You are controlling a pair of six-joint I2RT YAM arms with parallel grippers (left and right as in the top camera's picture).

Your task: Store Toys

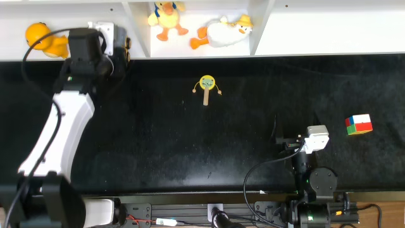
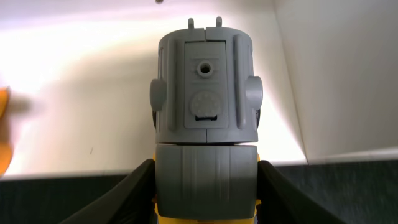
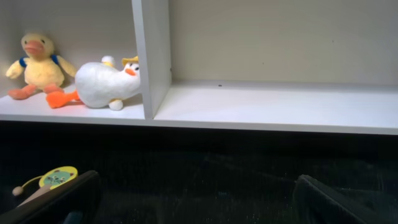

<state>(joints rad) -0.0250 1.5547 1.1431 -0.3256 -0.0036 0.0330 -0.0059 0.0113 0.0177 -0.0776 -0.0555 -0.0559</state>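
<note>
With left fingers [image 2: 118,199] clamped on a toy robot [image 2: 205,93] at the shelf [image 1: 316,31], right fingers [image 3: 68,199] spread empty, shelved three toy ducks [image 1: 168,19], had rattle [image 1: 207,85] and cube [image 1: 359,124] yet to store.

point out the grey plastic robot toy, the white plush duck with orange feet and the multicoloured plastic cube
grey plastic robot toy [image 2: 205,93]: left wrist view, on its head
white plush duck with orange feet [image 1: 221,35]: top view, on its body
multicoloured plastic cube [image 1: 361,121]: top view, on its top face
</note>
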